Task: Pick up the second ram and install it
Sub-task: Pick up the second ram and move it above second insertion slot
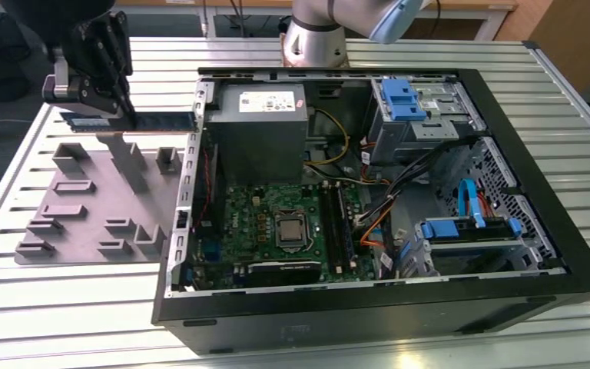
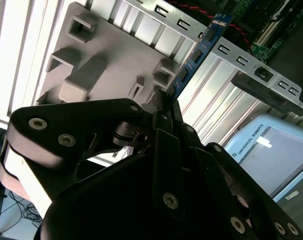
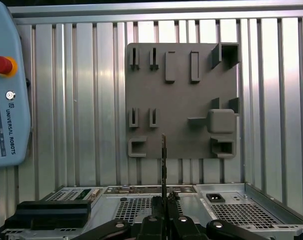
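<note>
My gripper (image 1: 111, 115) is shut on the second ram (image 1: 141, 121), a thin dark blue stick with black chips. It holds the stick in the air, lying roughly level, above the far end of the gray plastic tray (image 1: 80, 211) at the exterior view's left. The ram points toward the open computer case (image 1: 541, 254). In the second wrist view the ram (image 2: 195, 56) juts out from between the fingers (image 2: 164, 117) over the case's metal edge. In the first wrist view the ram (image 3: 163, 160) appears edge-on above the gripper (image 3: 164, 202), with the tray (image 3: 181, 95) behind it.
The case lies open on the slatted metal table (image 1: 90, 292). Inside are the motherboard (image 1: 270, 223), long memory slots (image 1: 338, 223), a power supply (image 1: 259, 123) and drive cages with blue clips (image 1: 408, 100). A teach pendant (image 3: 6, 100) lies beside the tray.
</note>
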Available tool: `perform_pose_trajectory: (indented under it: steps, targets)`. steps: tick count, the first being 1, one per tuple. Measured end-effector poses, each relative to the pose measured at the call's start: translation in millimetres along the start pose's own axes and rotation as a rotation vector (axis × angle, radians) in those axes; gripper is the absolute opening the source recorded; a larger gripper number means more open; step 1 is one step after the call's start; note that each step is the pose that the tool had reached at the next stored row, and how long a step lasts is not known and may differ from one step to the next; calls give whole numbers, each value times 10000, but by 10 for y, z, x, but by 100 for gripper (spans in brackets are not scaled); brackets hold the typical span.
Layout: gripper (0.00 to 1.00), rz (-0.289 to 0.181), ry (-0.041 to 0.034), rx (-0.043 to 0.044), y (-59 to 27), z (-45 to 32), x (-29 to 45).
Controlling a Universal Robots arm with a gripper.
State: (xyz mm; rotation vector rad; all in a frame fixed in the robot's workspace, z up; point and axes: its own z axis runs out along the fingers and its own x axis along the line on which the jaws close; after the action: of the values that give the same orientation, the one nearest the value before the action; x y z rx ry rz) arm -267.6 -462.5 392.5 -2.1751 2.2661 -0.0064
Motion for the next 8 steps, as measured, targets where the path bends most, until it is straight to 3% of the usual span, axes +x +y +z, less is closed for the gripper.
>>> perform_pose_trajectory:
  steps: [8]
  targets:
    - [14,1,1,-1,-82,0,-3]
